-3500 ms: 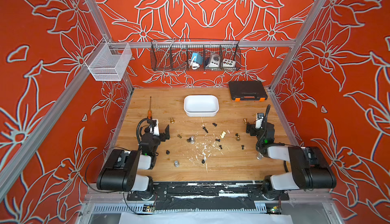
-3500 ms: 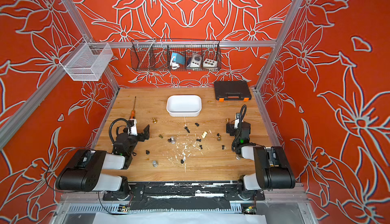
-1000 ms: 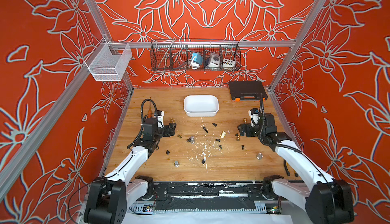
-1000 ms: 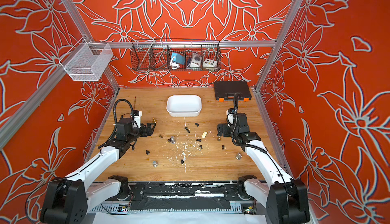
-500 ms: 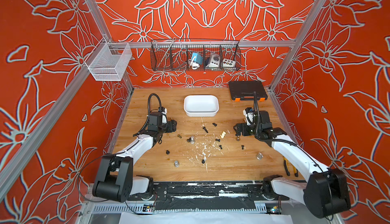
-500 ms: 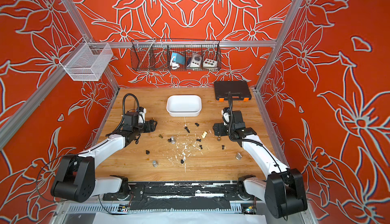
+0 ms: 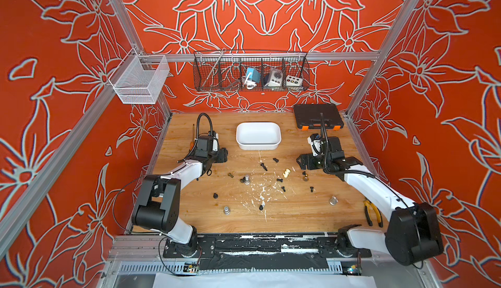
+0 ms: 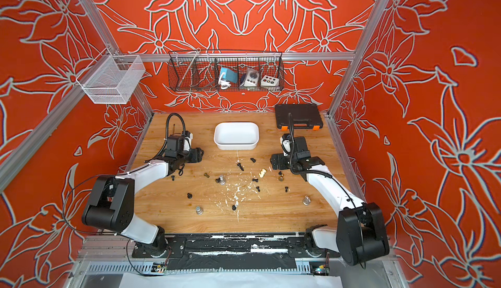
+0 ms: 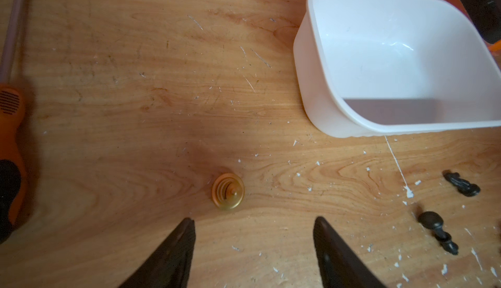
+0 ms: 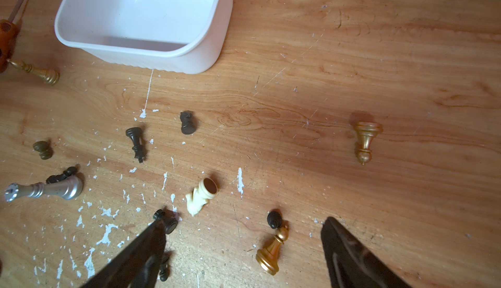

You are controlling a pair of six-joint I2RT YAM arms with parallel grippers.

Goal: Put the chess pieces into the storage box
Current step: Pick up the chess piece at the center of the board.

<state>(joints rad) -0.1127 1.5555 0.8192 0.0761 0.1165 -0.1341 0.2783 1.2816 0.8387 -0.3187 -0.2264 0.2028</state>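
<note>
Both end effectors open; chess pieces on counter, outside box.
My left end effector is open, a gold piece just ahead of its fingertips. My right end effector is open, a gold pawn showing between its fingers. The box sits at the counter's 12 o'clock; the chess pieces lie scattered at its 6 o'clock.

Honestly, there's no word or number I can read anywhere here. The small gadgets in the wire basket are too tiny for print to show. The black case shows no legible brand either.
</note>
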